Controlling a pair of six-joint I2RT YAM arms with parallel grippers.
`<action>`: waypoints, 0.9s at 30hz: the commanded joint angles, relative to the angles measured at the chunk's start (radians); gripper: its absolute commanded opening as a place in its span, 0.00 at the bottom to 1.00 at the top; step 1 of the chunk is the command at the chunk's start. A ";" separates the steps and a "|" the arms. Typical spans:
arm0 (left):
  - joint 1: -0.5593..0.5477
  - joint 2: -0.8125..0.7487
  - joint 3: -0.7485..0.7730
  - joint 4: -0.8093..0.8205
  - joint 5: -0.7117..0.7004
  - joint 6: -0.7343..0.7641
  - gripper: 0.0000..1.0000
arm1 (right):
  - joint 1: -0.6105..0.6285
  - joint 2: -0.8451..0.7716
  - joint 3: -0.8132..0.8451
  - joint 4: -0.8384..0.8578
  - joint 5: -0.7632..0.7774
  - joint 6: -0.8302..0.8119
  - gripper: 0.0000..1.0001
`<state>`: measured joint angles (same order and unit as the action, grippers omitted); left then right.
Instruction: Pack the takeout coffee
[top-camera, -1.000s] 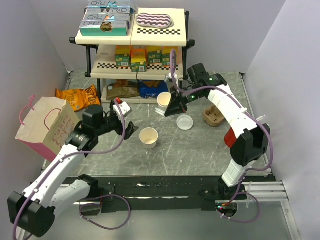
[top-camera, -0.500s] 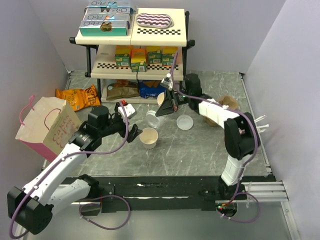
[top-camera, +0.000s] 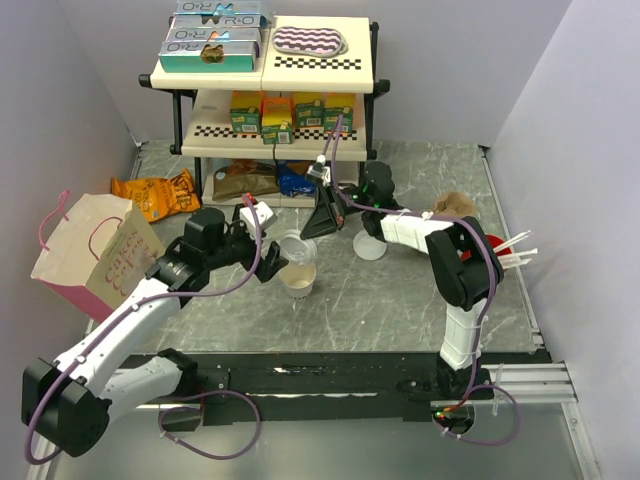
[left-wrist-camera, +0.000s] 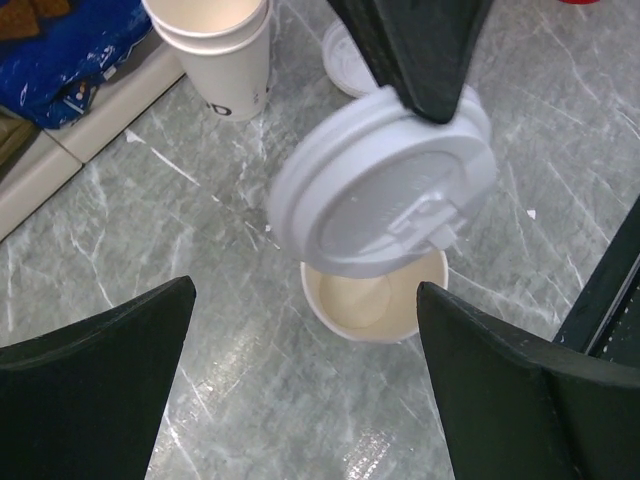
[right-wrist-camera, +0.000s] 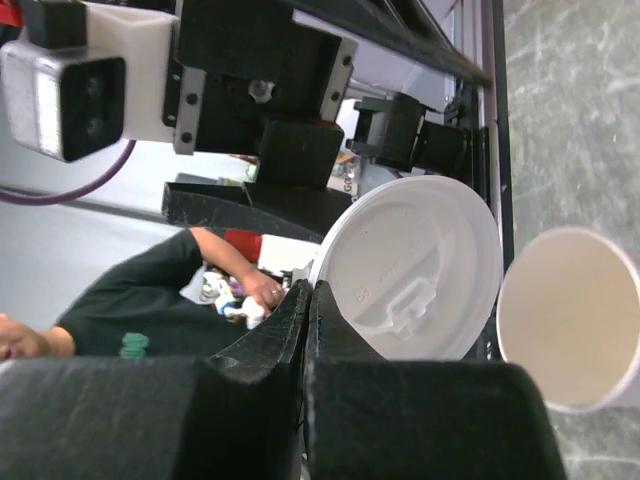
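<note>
**A:** Where's the coffee, and what are the arms doing?

**B:** The cup is upright on the counter with no lid on. It sits below and beyond the spread fingers of my left end effector, whose jaws are wide with nothing in them. My right end effector is clamped on the rim of the lid, which hangs tilted just over the cup mouth, not seated.

**A:** How will it handle?

**B:** My read is light and flimsy. The thin paper wall should dent if I squeeze it mid-height. I can't tell whether there's liquid inside, so I'm treating it as spillable and keeping it vertical. The lid looks like slick, bendy plastic, and held by one edge it could pivot as I press it down.

**A:** Where do you grip it?

**B:** Across the cup wall just under the rolled rim — the stiffest band, I'd say, and the taper should stop it sliding down through the fingers. Light squeeze only. I won't lift by the lid — it could pop off.
</note>
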<state>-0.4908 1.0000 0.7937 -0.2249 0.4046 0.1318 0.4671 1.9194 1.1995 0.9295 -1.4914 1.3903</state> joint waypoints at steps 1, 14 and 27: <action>-0.003 0.028 0.026 0.067 -0.053 -0.043 0.99 | -0.004 -0.014 -0.050 -0.082 -0.055 -0.059 0.00; -0.005 0.092 0.015 0.102 -0.013 -0.087 0.99 | 0.008 -0.056 -0.081 -0.492 0.008 -0.404 0.00; -0.005 0.134 0.004 0.131 0.056 -0.086 0.99 | 0.008 -0.028 0.026 -0.857 0.057 -0.675 0.04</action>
<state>-0.4908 1.1248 0.7933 -0.1528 0.4156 0.0582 0.4717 1.9121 1.1599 0.2253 -1.4548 0.8516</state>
